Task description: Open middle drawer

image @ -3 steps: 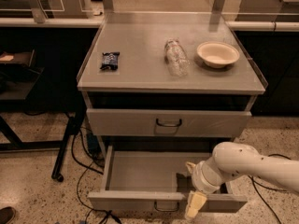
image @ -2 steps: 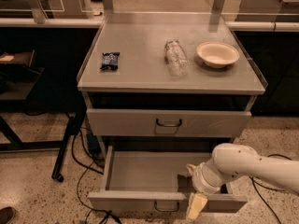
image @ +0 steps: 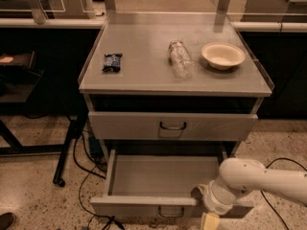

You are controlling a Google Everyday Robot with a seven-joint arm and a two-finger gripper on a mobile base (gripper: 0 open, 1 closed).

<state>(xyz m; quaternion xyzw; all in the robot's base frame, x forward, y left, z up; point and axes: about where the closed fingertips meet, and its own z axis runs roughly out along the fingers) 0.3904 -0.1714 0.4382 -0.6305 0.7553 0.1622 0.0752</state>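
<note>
The middle drawer [image: 158, 176] is pulled out below the cabinet top and shows its plain grey inside. Its front [image: 139, 207] carries a small dark loop handle [image: 171, 212]. Above it, another drawer [image: 129, 126] with the same handle is closed. My gripper [image: 209, 220] is at the open drawer's front right, by the bottom edge of the view, on the end of my white arm [image: 249, 178]. Its cream fingertip hangs just in front of the drawer front, right of the handle.
On the cabinet top [image: 144, 75] lie a dark snack packet [image: 112, 62], a clear plastic bottle [image: 180, 58] on its side and a cream bowl [image: 223, 55]. Black cables [image: 88, 162] and a table leg [image: 67, 147] are on the floor to the left.
My arm and gripper have shifted slightly lower and to the right, towards the camera. The middle drawer stays open about as far as before.
</note>
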